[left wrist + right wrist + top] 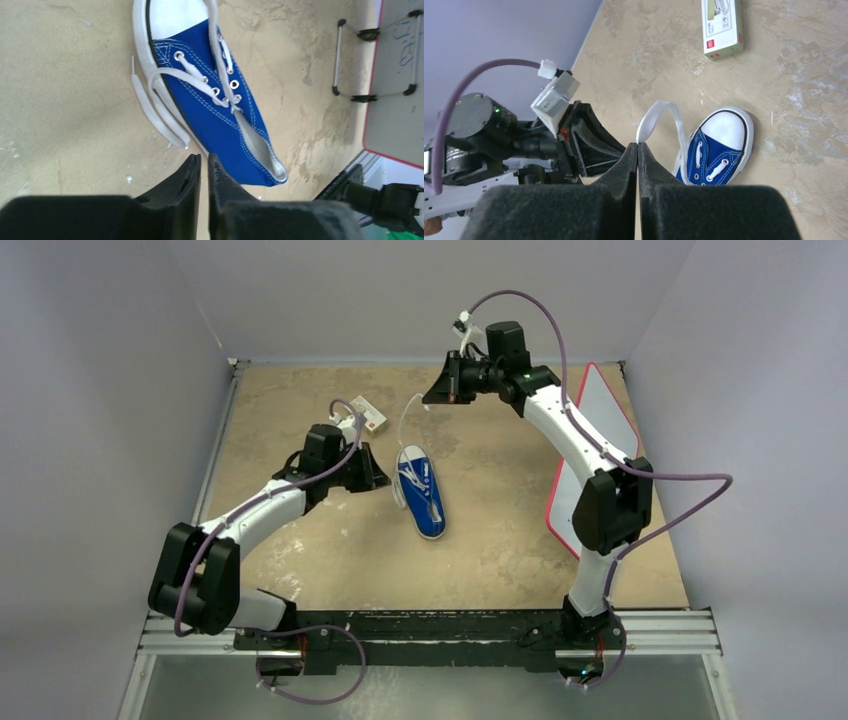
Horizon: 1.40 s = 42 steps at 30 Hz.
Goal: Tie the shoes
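Blotchy beige table (330,550) boxed in by grey walls, that's all I get from the remote seat. The small blue canvas sneaker with white rubber sole and toe cap (424,495) sits sole-down about mid-table between the two arms. Its toe points at the far wall and its heel at the bases.

The right arm's fingers (633,159) are clenched on one long white lace (659,112). The overhead cam shows them up above the table beyond the toe, with the lace curving slackly down to the shoe. Only the right wrist cam shows the actual pinch: the flat lace comes out right at the tips and loops over to the eyelets.

The left arm's fingers (195,172) are slightly open, low and just beside the sneaker on its left. The left wrist cam shows only a sliver between them, and I can't make out any lace in there. The other white lace (157,107) lies in a loose loop on the table along the sole, its end just short of those tips. Overhead it's only a thin white line by the shoe.

A small white rectangular box with a red edge (722,27) lies past the left arm; its print shows only on the right wrist cam. A white board with a red border (592,440) is propped at the right, and the left wrist cam catches its wire stand (345,60).
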Each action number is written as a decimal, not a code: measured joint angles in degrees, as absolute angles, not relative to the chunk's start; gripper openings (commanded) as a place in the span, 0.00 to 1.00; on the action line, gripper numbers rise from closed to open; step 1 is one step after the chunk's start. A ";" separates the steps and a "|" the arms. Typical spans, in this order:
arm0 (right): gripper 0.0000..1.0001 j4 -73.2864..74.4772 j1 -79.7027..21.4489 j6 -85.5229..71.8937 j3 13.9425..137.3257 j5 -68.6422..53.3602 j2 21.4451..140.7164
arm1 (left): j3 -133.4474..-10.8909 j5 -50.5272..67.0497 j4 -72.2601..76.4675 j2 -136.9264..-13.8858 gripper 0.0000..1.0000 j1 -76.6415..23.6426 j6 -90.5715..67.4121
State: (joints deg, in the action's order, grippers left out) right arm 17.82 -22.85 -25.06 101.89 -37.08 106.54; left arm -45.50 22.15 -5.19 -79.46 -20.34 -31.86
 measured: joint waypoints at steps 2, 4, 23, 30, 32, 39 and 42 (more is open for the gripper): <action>0.00 17.96 -22.83 -25.10 102.35 -36.99 107.70 | -45.52 22.20 -3.92 -79.68 0.31 -20.47 -32.49; 0.00 19.11 -22.81 -25.04 102.35 -36.95 107.98 | -45.67 22.35 -1.89 -82.56 0.34 -20.67 -34.15; 0.00 20.08 -22.81 -24.38 100.97 -36.86 105.36 | -45.25 24.67 7.73 -97.60 0.42 -25.96 -40.71; 0.00 19.81 -22.81 -24.38 100.55 -36.99 105.36 | -42.87 22.79 6.63 -95.31 0.47 -27.31 -39.20; 0.00 19.81 -22.81 -24.38 100.44 -36.99 105.36 | -41.71 22.35 6.42 -94.00 0.48 -27.31 -38.85; 0.00 19.77 -22.81 -24.38 100.25 -37.01 105.36 | -40.49 15.46 -3.64 -87.81 0.46 -27.40 -34.20; 0.00 19.66 -22.81 -24.38 99.96 -37.06 105.36 | -41.28 12.36 -8.78 -85.82 0.47 -27.40 -32.32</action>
